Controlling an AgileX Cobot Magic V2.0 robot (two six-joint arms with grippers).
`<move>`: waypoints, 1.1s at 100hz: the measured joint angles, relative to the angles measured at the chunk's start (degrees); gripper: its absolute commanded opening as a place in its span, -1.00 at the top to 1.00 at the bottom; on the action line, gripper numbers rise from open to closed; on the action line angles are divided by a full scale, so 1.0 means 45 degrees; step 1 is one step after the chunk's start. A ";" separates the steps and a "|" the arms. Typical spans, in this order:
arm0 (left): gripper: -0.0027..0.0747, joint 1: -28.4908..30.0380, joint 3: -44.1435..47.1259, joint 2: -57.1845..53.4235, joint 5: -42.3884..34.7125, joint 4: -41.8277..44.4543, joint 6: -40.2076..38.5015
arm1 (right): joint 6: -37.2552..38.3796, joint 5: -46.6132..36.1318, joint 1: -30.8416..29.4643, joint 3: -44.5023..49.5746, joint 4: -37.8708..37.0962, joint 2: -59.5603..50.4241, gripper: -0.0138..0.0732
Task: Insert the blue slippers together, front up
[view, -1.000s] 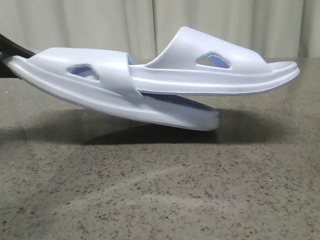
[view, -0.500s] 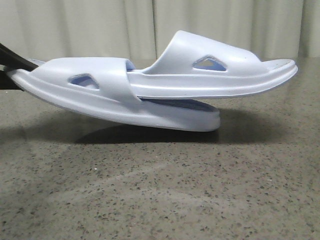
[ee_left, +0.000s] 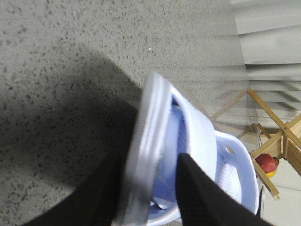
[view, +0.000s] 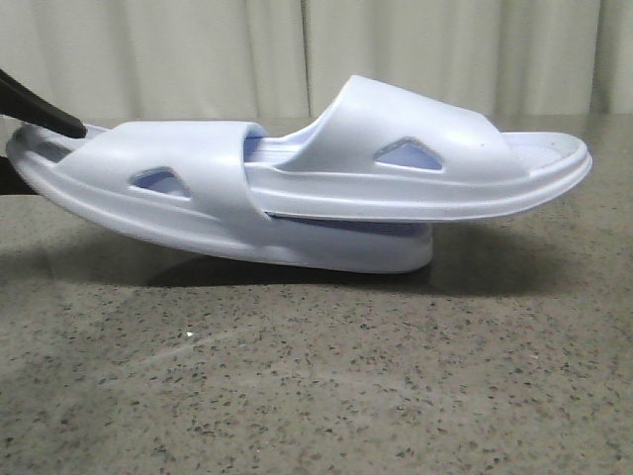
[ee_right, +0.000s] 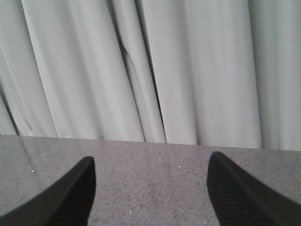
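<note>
Two pale blue slippers are nested in the front view. The left slipper (view: 198, 188) tilts down to the right, with its right end low at the table. The right slipper (view: 425, 148) has its end pushed under the left one's strap and lies on its footbed; its free end hangs above the table. My left gripper (view: 20, 148) is partly open around the left slipper's raised end at the far left. In the left wrist view that slipper's sole (ee_left: 155, 127) is in front of my left gripper, with the other slipper (ee_left: 230, 169) beyond. My right gripper (ee_right: 150, 188) is open and empty above the table.
The speckled grey stone table (view: 316, 396) spreads in front of the slippers. Pale curtains (view: 198, 49) hang behind. A wooden frame (ee_left: 270, 113) and a red and yellow object (ee_left: 266, 164) show past the table in the left wrist view.
The left slipper has tilted flatter, its raised end a little lower. The right slipper's free end is still at about the same place on the right. The left gripper has begun to open around the slipper.
</note>
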 measured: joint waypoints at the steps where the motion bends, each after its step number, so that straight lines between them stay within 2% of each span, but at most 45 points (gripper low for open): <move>1: 0.13 0.0000 0.0000 0.0000 -0.0030 0.0000 0.0000 | 0.0000 0.0000 0.0000 0.0000 0.0000 0.0000 -0.33; 25: -0.07 0.0000 0.0000 0.0000 -0.0822 0.0440 0.0370 | 0.0000 0.0000 0.0000 0.0000 0.0000 0.0000 -0.33; 57: -0.09 0.0000 0.0000 0.0000 -0.2485 0.0686 0.1340 | 0.0000 0.0000 0.0000 0.0000 0.0000 0.0000 -0.33; 92: -0.09 0.0000 0.0000 -0.0268 -0.5274 0.0841 0.4757 | 0.0000 0.0000 0.0000 0.0000 -0.0027 0.0000 -0.33; 110: -0.09 0.0000 0.0000 -0.1657 -0.6726 0.1018 0.6313 | 0.0000 0.0000 0.0000 0.0000 -0.1124 0.0000 -0.33</move>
